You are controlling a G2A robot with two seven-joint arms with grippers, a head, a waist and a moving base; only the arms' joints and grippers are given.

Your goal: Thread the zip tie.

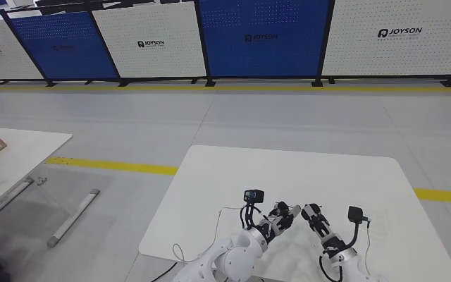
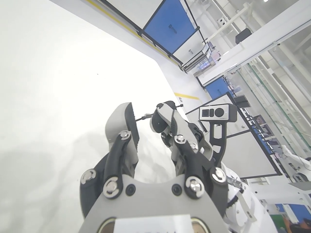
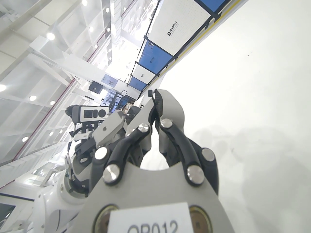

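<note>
Both arms low over the near part of the white surface [image 1: 296, 169], tips nearly meeting. Fingers of right claw [image 3: 155, 98] pressed together, pinching the black zip tie [image 3: 150, 93]; a short stub pokes out past the tips.

From the left wrist view: thin strap runs out of right claw and across the gap of left claw [image 2: 150, 115], with another bit sticking out on the far side. Fingers of left claw partly open, gripping nothing. Strap's free end sits right at the ribbed black pad [image 2: 132, 122] of one finger; touching or just short, cannot tell. Tie held up off the surface, between the two claws.

Blue and white perforated panels [image 1: 261, 35] stand across the floor beyond. Yellow floor line [image 1: 113, 166] beside the surface.
</note>
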